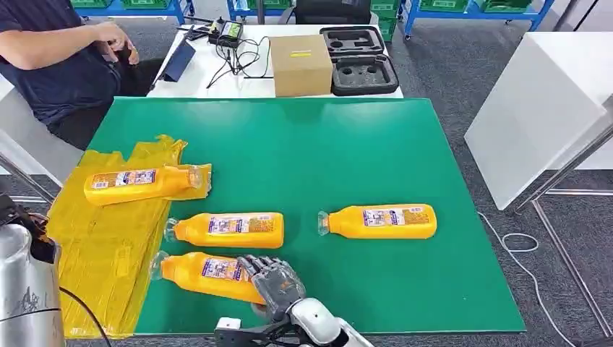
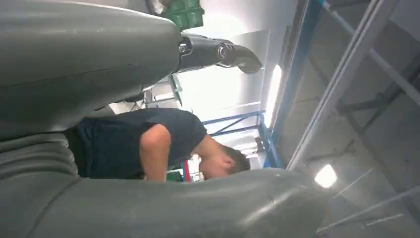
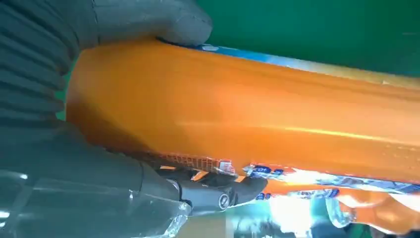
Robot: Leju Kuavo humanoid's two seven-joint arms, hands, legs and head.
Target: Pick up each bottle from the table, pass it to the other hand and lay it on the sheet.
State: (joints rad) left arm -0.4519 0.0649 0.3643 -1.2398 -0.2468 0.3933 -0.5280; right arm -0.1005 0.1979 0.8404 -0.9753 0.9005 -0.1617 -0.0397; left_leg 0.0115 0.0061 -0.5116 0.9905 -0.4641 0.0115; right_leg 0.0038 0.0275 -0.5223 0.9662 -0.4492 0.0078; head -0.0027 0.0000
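Note:
Several orange bottles with clear caps lie on the green mat [image 1: 303, 144]. My right hand [image 1: 275, 284] grips the base end of the nearest bottle [image 1: 206, 272], which is lifted just off the mat by the front edge. In the right wrist view the thumb [image 3: 148, 20] and dark fingers [image 3: 218, 193] clasp this bottle [image 3: 247, 109] from both sides. A second bottle [image 1: 230, 228] lies just beyond it, a third [image 1: 381, 220] to the right. One more bottle [image 1: 137, 183] rests on the crumpled yellow sheet [image 1: 108, 253] at the left. My left hand [image 2: 99, 74] is raised, fingers apart, holding nothing.
My silver left arm [image 1: 25, 289] stands at the front left beside the sheet. A person [image 1: 58, 58] sits at the far left corner. Behind the mat, a white table carries a cardboard box [image 1: 300, 63], a black foam case [image 1: 359, 61] and cables. Another white table [image 1: 538, 94] stands to the right.

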